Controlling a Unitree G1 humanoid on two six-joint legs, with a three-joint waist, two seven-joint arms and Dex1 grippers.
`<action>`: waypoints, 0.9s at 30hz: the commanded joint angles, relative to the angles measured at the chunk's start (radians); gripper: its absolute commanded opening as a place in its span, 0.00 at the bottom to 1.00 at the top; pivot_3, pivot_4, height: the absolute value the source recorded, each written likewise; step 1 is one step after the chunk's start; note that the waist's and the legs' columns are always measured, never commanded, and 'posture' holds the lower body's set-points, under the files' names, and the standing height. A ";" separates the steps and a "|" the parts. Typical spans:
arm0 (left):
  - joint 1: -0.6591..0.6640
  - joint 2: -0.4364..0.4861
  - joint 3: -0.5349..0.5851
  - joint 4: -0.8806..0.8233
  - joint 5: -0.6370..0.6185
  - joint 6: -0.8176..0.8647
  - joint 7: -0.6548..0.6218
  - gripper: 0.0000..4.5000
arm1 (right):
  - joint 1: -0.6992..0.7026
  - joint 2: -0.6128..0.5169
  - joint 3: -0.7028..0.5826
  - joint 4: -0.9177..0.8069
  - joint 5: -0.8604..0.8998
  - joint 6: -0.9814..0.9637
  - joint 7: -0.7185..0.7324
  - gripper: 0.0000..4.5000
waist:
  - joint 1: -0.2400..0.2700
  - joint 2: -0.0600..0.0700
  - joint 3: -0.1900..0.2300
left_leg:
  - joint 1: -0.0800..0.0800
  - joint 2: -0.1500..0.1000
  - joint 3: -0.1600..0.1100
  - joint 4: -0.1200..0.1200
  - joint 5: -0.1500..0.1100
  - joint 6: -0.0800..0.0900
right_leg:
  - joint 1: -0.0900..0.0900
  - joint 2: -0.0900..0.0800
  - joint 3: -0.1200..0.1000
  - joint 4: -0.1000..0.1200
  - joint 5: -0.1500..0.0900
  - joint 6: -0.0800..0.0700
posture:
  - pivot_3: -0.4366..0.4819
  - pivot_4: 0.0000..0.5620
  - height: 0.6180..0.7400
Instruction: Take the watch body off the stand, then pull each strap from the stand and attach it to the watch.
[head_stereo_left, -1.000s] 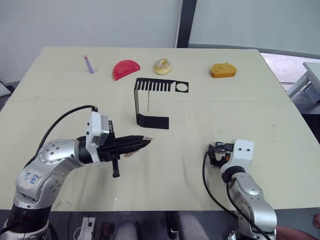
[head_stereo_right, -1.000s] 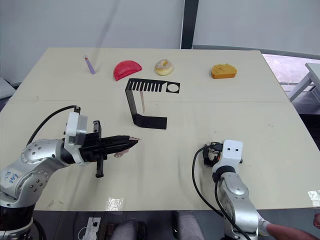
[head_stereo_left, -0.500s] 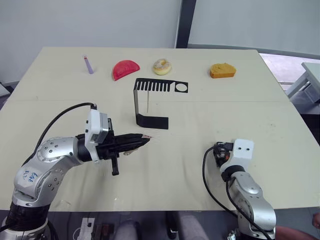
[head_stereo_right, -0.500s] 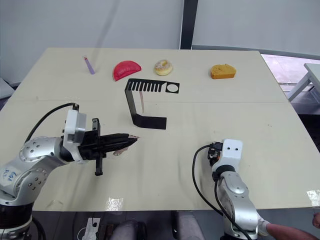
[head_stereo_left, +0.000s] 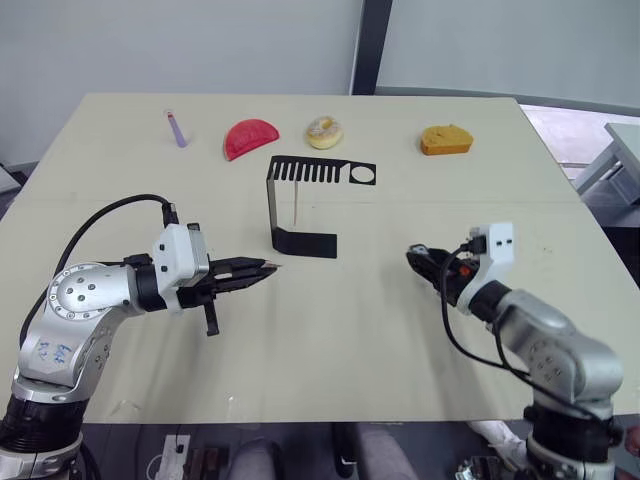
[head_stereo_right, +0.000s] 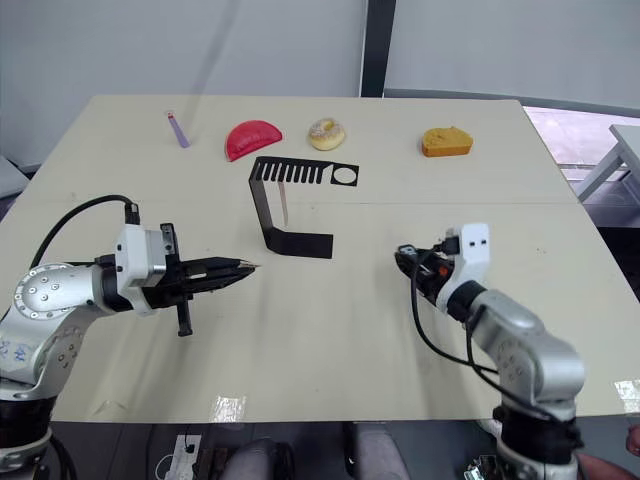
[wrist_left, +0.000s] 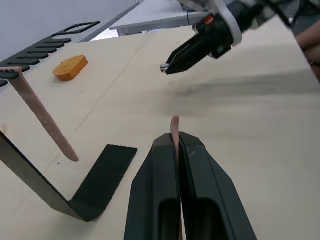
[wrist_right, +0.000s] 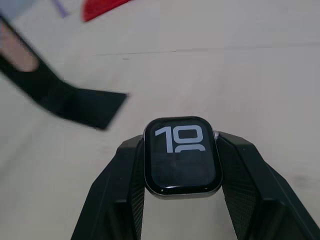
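From the head views we see our left gripper (head_stereo_left: 262, 268) pinching one pale pink-beige strap (wrist_left: 174, 129) above the beige table (head_stereo_left: 330, 330), near the black bent-metal stand (head_stereo_left: 300, 205), where the second strap (head_stereo_right: 285, 206) hangs from the comb slots. Our right gripper (head_stereo_left: 414, 259) points toward the left one.

In the left wrist view, the strap's tip pokes out between the pressed-together fingers (wrist_left: 200, 180).

In the right wrist view, we clamp the rounded-square dark-screened watch body (wrist_right: 182, 155) between both fingers.

head stereo pair looks forward and down over the pale beige counter (head_stereo_left: 400, 340); wrist cameras sit close, both sharing the black bent-metal stand (wrist_left: 95, 187).
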 joint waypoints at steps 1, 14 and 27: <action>-0.043 0.007 -0.025 0.023 0.073 -0.129 -0.034 0.00 | -0.068 -0.037 0.021 0.039 0.169 0.215 0.080 0.36 | 0.002 0.000 0.000 | -0.001 0.000 0.000 0.000 0.000 0.000 | 0.000 0.000 0.000 0.000 0.000 0.000 | 0.48 0.27 1.00; -0.008 0.001 -0.103 -0.081 0.014 0.003 -0.052 0.00 | -0.190 0.077 0.086 0.211 0.431 0.418 -0.078 0.36 | -0.001 0.000 0.000 | -0.004 0.000 0.001 0.000 -0.002 0.004 | -0.001 -0.002 0.000 -0.005 0.002 0.003 | 0.48 0.27 1.00; -0.073 -0.010 -0.191 -0.066 0.053 0.052 -0.065 0.00 | -0.193 0.107 0.113 0.227 0.573 0.418 -0.234 0.36 | -0.002 0.000 0.000 | -0.004 0.000 0.001 0.001 -0.001 0.004 | -0.001 -0.002 0.000 -0.005 0.002 0.003 | 0.48 0.27 1.00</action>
